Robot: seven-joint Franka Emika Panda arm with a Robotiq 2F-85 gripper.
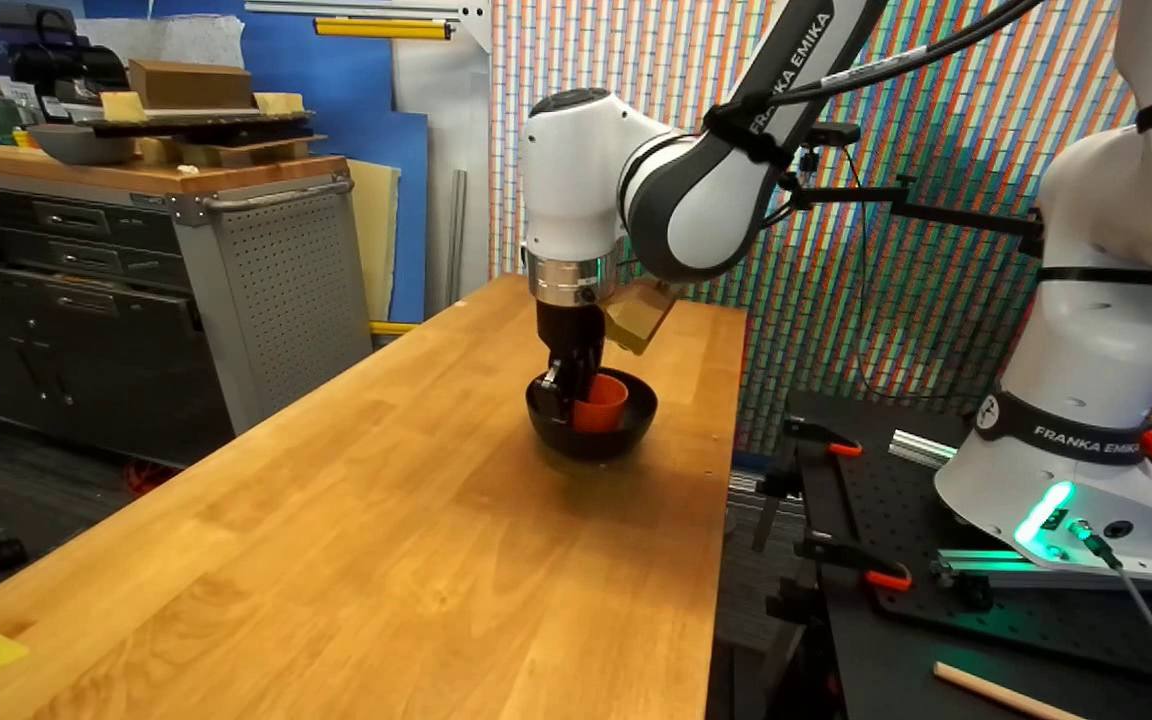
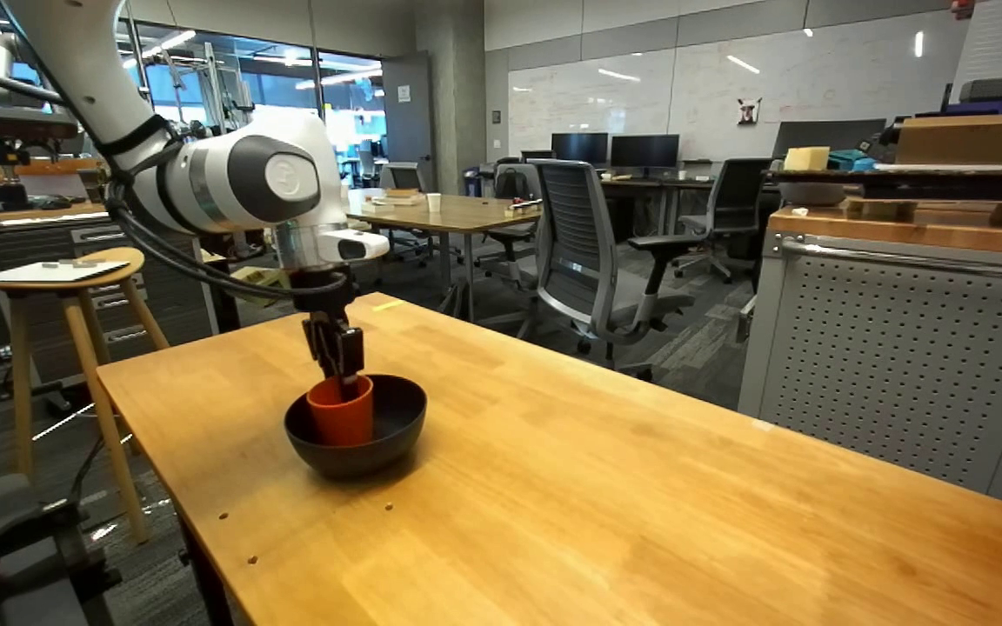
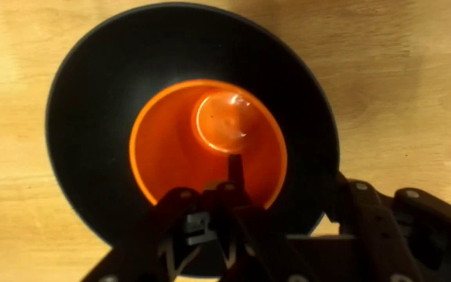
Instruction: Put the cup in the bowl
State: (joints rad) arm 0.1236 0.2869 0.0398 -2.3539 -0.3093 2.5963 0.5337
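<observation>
Though partly covered by the gripper (image 1: 572, 402) in an exterior view, easy enough to find the cup (image 1: 600, 404): inside the bowl (image 1: 618, 442), roughly upright. Probably resting on the bowl's floor, though too hidden behind the near wall to be sure; plenty of room for anything so narrow. Look in an exterior view at the arm (image 2: 214, 187), stretched out over the table (image 2: 640, 487) and bent to point straight down, presumably to clear the bowl's rim and dip into the cup's mouth, set a little off centre. In the wrist view, peer down to the cup's bottom and find the fingers (image 3: 235, 170) split, with one inside the cup and its partner outside, near the bowl's rim. Spread apart, not clenched, with the cup's wall between; cannot tell about contact there. Likely straddling that wall because easier to pinch, from above, than the full width. By the look of it, nearly done with the task; best now to rise straight up, without dragging the inner finger against the wall and tipping the cup.
</observation>
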